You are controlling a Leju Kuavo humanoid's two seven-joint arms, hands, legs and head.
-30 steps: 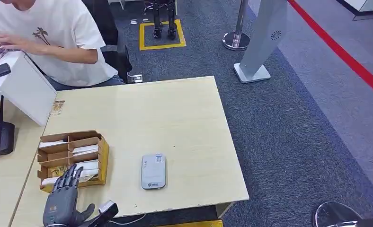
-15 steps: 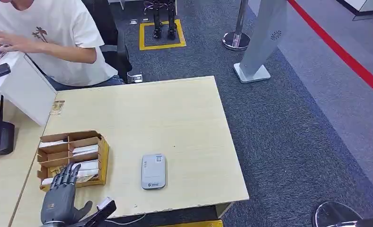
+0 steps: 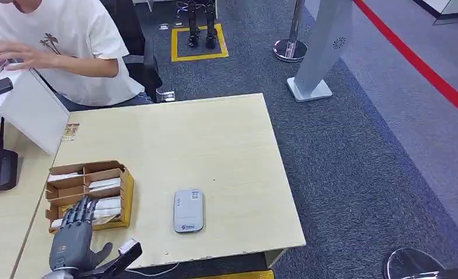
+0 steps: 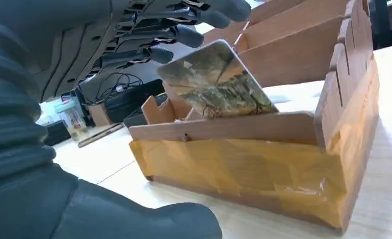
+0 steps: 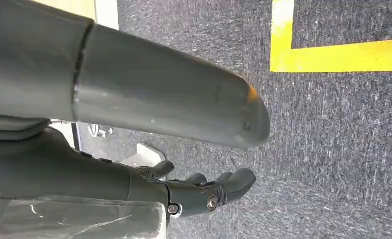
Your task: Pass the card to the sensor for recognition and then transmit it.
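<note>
Left hand point(image 3: 71, 241) moved forward slightly, fingers over box point(image 3: 111, 175).

Box wall point(image 4: 224, 127) hides the card's point(image 4: 216, 84) lower edge; fingertip contact seemingly unclear.

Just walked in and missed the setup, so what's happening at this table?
The robot's left hand is reaching into the near end of a cardboard card box, fingers over a picture card it hasn't yet gripped. The grey sensor lies untouched on the table. The right hand hangs over the carpet. A person sits behind.
</note>
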